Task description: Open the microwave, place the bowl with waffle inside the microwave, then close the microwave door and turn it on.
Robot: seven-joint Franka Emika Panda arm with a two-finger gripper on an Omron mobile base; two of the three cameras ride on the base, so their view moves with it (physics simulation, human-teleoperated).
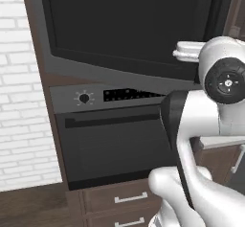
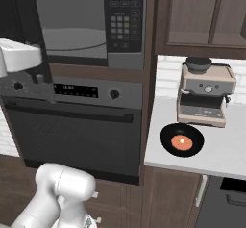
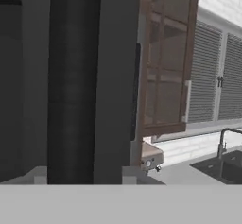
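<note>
The microwave (image 2: 96, 25) stands open, showing its pale grey cavity beside the black keypad (image 2: 124, 15). The microwave door (image 1: 129, 20) is swung out to the left, its dark glass pane facing the left base camera. My white hand (image 1: 190, 51) sits at the door's lower free edge and appears again as the hand (image 2: 17, 56) in the right base view. In the hand view my gripper (image 3: 85, 176) is open, its fingertips (image 3: 37, 176) set wide apart with the door's dark vertical handle (image 3: 73, 86) between them. The black bowl (image 2: 181, 131) holds the orange-brown waffle (image 2: 181, 143) on the white counter (image 2: 226, 155) to the right.
The grey wall oven (image 2: 72, 131), with knobs and a bar handle, sits below the microwave, above wooden drawers (image 1: 129, 199). A coffee machine (image 2: 204, 95) stands just behind the bowl. Wooden cabinets (image 3: 165, 57), a sink (image 3: 222, 166) and shuttered windows lie beyond the door.
</note>
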